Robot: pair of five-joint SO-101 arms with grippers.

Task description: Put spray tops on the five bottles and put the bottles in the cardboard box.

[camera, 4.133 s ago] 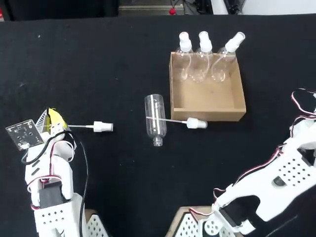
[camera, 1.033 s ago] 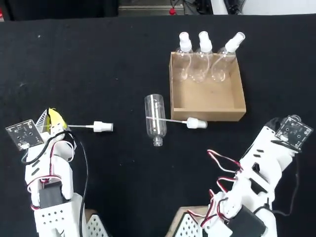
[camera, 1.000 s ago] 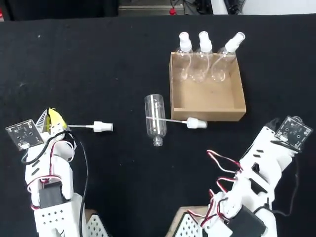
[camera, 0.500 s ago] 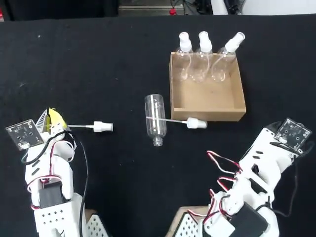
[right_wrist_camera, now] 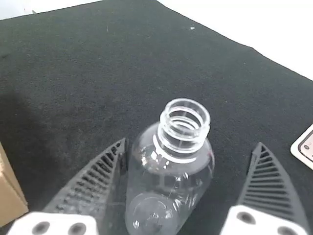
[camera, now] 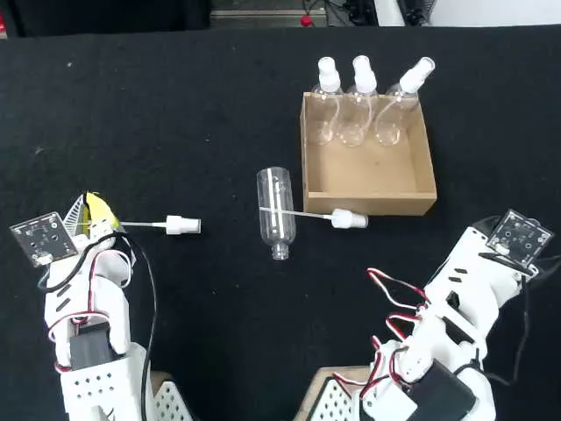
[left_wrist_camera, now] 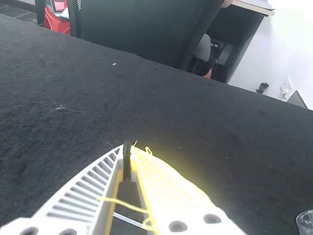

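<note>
A capless clear bottle [right_wrist_camera: 168,161] stands upright between the widely spread jaws of my right gripper [right_wrist_camera: 190,147], which is open; one finger is close to its side, the other well apart. Another capless bottle [camera: 276,213] lies on the black table left of the cardboard box [camera: 368,180]. One spray top [camera: 349,219] rests by the box's front corner, its tube lying across that bottle. A second spray top [camera: 182,225] lies with its tube toward my left gripper [camera: 88,198], which is shut [left_wrist_camera: 127,147] low over the table. Three capped bottles [camera: 355,96] lean in the box's far end.
The right arm [camera: 473,281] stands at the table's near right, close to the box's front right corner. The box's near half is bare cardboard. A chair and desk legs [left_wrist_camera: 205,49] show beyond the far table edge.
The right arm has risen from a folded pose and swung in from the right edge; in the last second it shifted slightly right. The left arm, bottles and spray tops have not moved.
</note>
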